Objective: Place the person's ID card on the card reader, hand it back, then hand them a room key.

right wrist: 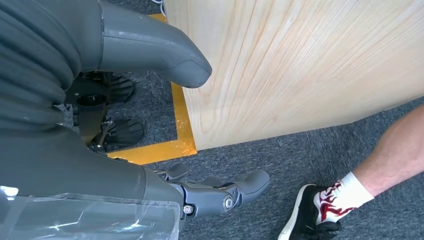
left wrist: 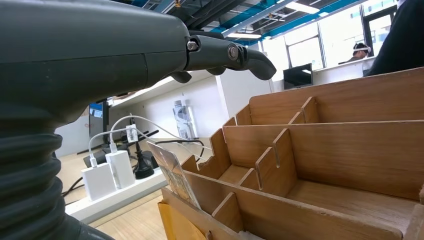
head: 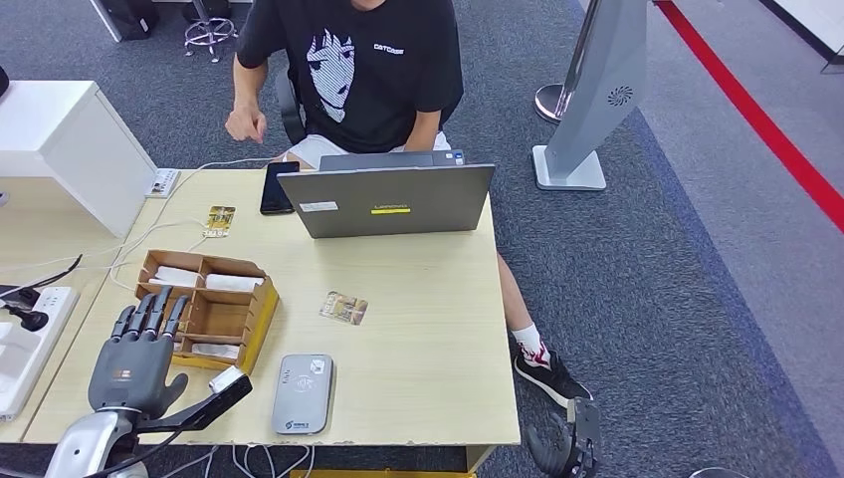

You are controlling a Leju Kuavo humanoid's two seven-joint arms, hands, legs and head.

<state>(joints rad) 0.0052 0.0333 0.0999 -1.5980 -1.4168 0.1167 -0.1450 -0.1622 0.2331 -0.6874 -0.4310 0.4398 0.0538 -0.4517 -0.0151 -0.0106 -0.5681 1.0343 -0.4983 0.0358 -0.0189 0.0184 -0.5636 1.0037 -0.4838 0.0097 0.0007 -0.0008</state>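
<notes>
A grey card reader (head: 303,393) lies flat near the table's front edge. A patterned card (head: 343,308) lies on the table just beyond it, and a second gold-toned card (head: 220,220) lies further back by the cables. My left hand (head: 139,349) hovers open, fingers stretched over the near-left corner of a wooden divider box (head: 261,317) that holds white cards (head: 234,283). In the left wrist view the fingers (left wrist: 225,54) reach above the box's compartments (left wrist: 320,150), where a card (left wrist: 172,172) stands upright. My right hand (head: 569,438) hangs open beside the table's front-right corner, holding nothing (right wrist: 220,196).
A person in a black shirt (head: 358,60) sits behind an open grey laptop (head: 388,199), with a dark phone (head: 278,187) beside it. A power strip (head: 25,339) and cables lie at the left. The person's foot (right wrist: 320,212) is near my right hand. A grey kiosk (head: 597,90) stands at the right.
</notes>
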